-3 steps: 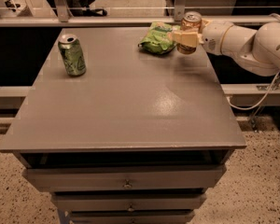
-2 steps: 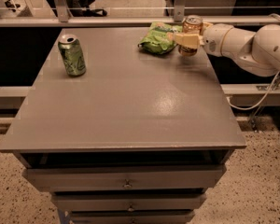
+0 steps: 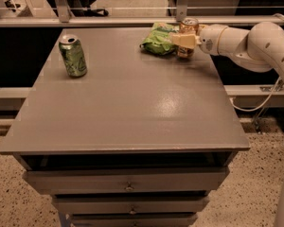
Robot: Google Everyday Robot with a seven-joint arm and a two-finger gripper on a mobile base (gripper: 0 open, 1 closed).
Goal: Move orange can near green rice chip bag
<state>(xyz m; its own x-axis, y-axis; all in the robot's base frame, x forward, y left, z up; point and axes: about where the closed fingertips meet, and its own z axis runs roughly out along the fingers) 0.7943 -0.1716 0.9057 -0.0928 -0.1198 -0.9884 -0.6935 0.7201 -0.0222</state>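
Note:
The orange can (image 3: 189, 26) stands upright at the far right of the grey table (image 3: 132, 103), right beside the green rice chip bag (image 3: 159, 39), which lies wrinkled to its left. My gripper (image 3: 183, 40) reaches in from the right on the white arm (image 3: 246, 41). Its pale fingers (image 3: 181, 39) are opening around the can's middle. The can's base is at or just above the tabletop; I cannot tell which.
A green can (image 3: 73, 56) stands upright at the far left of the table. Drawers (image 3: 128, 186) run below the front edge. A metal rail (image 3: 109, 20) and glass lie behind the table. A cable (image 3: 265, 103) hangs off the right side.
The gripper and the orange can have shifted slightly left and down, closer to the bag. The green can and the bag have not moved.

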